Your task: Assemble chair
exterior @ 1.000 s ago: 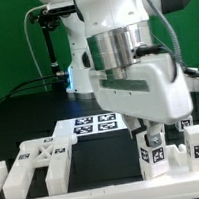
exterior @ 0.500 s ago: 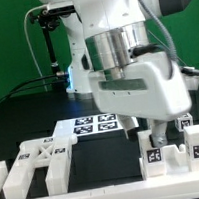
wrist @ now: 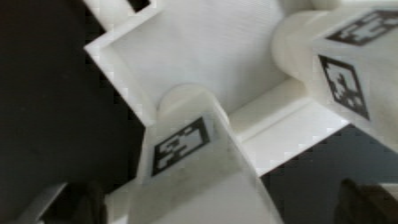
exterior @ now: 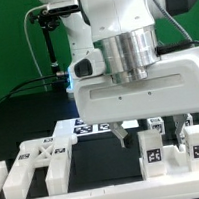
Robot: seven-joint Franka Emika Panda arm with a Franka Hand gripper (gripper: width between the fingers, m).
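Gripper (exterior: 149,130): jaws spread wide, holding nothing. Wrist view: both dark fingertips (wrist: 50,203) sit far apart, with a tagged post (wrist: 178,150) between them and a gap on each side; no contact. Ext. view: one dark finger (exterior: 120,135) hangs off the post's (exterior: 151,150) side toward the exterior view's left. The other finger is hard to make out.

Near edge of table (exterior: 95,160), toward the exterior view's left end: frame (exterior: 35,164) lying flat. Chunky white plastic, slotted, tag on top.

Near edge, toward the exterior view's right: the post stands upright, square-sectioned, with a b/w tag on its face. A second tagged block (exterior: 197,142) stands just beside it, with low white pieces between. Whether they are joined, cannot tell.

Mid-table, behind these: marker board (exterior: 91,127), thin, flat, matte.

Table top is black and smooth. The arm's (exterior: 131,43) glossy white body blocks the view of the far side.
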